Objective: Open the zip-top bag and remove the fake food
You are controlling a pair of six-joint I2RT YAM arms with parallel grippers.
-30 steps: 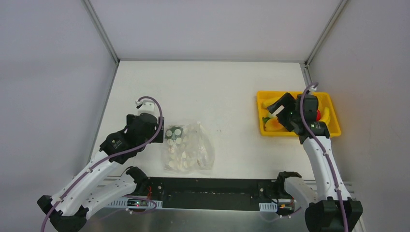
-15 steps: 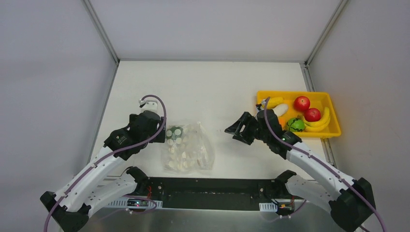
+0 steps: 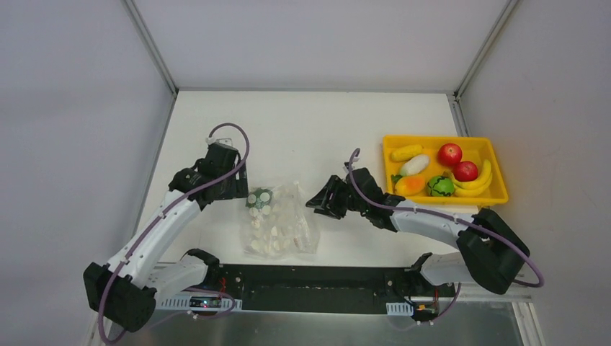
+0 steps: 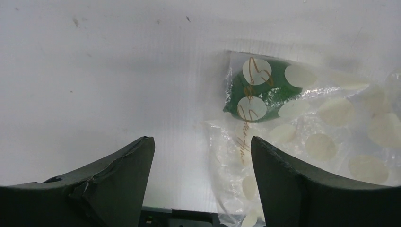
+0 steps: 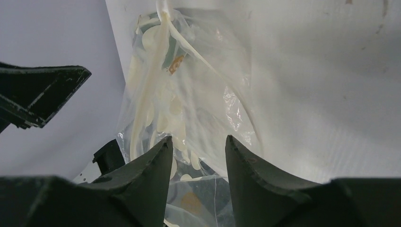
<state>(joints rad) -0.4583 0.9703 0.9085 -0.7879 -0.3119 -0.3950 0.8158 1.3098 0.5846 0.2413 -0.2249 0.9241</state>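
The zip-top bag [image 3: 279, 220] lies flat on the table at front centre, clear with white dots. A green piece of fake food [image 3: 259, 197] sits inside its far left corner. My left gripper [image 3: 236, 192] is open and empty just left of that corner. In the left wrist view its gripper [image 4: 202, 142] is open, with the bag [image 4: 321, 137] and the green piece [image 4: 257, 94] ahead to the right. My right gripper [image 3: 319, 204] is partly closed at the bag's right edge. In the right wrist view that gripper [image 5: 196, 142] points at the bag [image 5: 189, 90].
A yellow tray [image 3: 447, 199] at the right holds corn [image 3: 406, 152], a white piece [image 3: 414, 165], an orange piece [image 3: 409, 185], a green piece [image 3: 439, 186], two red apples [image 3: 449, 153] and a banana [image 3: 484, 177]. A black strip runs along the table's near edge.
My right arm has swung left from over the yellow tray to the bag's right edge, gripper partly closed. My left gripper has shifted slightly farther back beside the bag's left corner.
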